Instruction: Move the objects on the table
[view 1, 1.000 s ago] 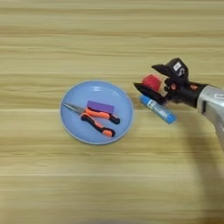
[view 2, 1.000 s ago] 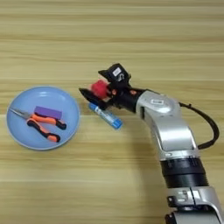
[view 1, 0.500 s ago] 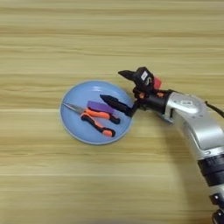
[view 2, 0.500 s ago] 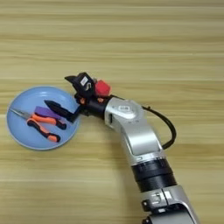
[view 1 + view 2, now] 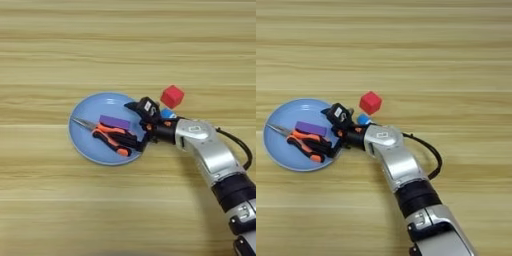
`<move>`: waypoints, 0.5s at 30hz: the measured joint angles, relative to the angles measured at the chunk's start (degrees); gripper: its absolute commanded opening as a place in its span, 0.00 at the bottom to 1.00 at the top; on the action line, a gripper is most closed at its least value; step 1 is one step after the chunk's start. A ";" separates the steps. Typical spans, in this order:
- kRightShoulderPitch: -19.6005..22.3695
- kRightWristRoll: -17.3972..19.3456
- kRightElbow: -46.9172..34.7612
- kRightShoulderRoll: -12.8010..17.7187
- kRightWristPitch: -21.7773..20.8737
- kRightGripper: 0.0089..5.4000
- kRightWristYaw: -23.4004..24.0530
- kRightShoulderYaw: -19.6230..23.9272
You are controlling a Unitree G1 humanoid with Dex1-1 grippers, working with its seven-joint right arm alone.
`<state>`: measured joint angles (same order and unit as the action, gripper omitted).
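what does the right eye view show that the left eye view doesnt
Only the right eye view shows more table on the right. Only the left eye view shows more bare table left of the plate. Both show the pliers and purple block on the plate, the gripper over its right rim, the red cube, and a bit of the blue tube behind the gripper.

Striped light wood table [image 5: 60, 45] throughout
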<state>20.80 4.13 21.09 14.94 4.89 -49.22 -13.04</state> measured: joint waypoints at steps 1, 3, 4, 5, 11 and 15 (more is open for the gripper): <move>0.30 0.00 0.46 0.00 -0.42 0.99 -0.20 0.00; 1.06 0.64 1.18 -0.03 -0.58 0.99 -2.00 0.14; 1.23 0.90 1.19 -0.05 -0.62 0.99 -2.76 0.23; 1.36 1.05 1.21 -0.06 -0.74 0.99 -3.19 0.30; 2.83 1.48 2.18 0.18 -2.06 0.99 -5.00 1.22; 4.16 -0.89 4.40 1.46 -0.73 0.99 -6.12 -0.02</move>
<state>24.97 3.24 25.48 16.40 4.16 -55.34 -13.06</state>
